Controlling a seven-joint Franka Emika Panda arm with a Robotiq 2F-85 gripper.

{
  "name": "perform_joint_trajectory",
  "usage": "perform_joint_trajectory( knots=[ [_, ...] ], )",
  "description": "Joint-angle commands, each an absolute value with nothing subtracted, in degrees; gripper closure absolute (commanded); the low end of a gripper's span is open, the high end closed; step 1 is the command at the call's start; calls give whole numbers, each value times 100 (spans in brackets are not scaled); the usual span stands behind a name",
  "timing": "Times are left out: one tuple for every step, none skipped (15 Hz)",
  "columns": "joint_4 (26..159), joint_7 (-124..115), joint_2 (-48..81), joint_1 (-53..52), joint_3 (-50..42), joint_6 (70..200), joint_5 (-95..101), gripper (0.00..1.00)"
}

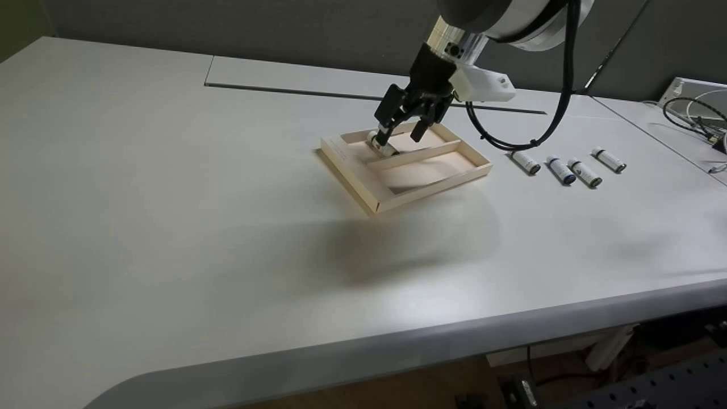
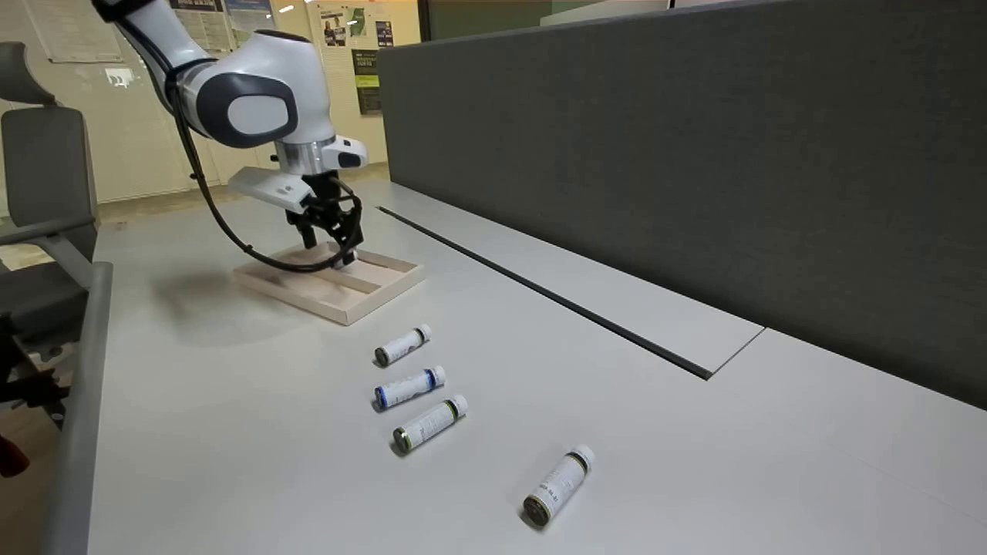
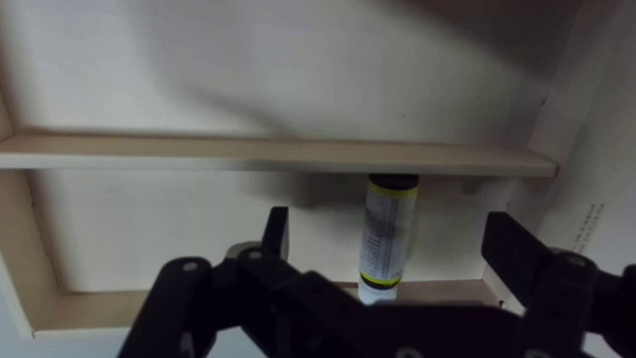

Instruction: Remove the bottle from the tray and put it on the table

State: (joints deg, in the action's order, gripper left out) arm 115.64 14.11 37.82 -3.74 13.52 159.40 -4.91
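On the white-grey tabletop (image 1: pixel 199 199), a divided wooden tray (image 1: pixel 356 171) is set. Over it a released two-finger gripper (image 1: pixel 401 134) is held, its fingers (image 3: pixel 512 253) parted, in the wrist view, to nine and three o'clock of a yellow-banded vial (image 3: pixel 386 236) laid in the six-o'clock compartment (image 3: pixel 164 228). In an exterior view, four capped vials (image 1: pixel 560 170) are seen at the tray's three o'clock.

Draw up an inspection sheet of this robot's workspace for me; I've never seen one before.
Surface: white-grey table with a long dark slot.
Job's things: wooden tray; a yellow-banded vial lies inside, dark end toward the divider.
Clutter: four similar vials lying on the table.
Gripper: open, fingers apart on either side of the tray's vial.
Cables: black cable looping from the arm; tangled wires at the right edge of an exterior view.
Surroundings: grey partition, office chair, wall posters.
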Motion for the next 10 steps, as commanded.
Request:
perform_joint_trajectory(
  knots=[
    [11235,1454,4056,-364,1416,15904,-310,25],
    [11194,1464,4109,-373,1424,15900,-280,27],
    [11156,1473,4157,-376,1435,15893,-251,33],
    [11119,1478,4202,-376,1448,15886,-221,40],
    [11094,1480,4239,-385,1452,15882,-202,49],
    [11069,1482,4265,-388,1459,15871,-187,55],
    [11047,1476,4283,-400,1456,15872,-159,63],
    [11029,1463,4296,-414,1444,15859,-121,69],
    [11014,1444,4281,-422,1427,15838,-98,75],
    [11010,1397,4248,-452,1379,15797,-71,83]
  ],
)
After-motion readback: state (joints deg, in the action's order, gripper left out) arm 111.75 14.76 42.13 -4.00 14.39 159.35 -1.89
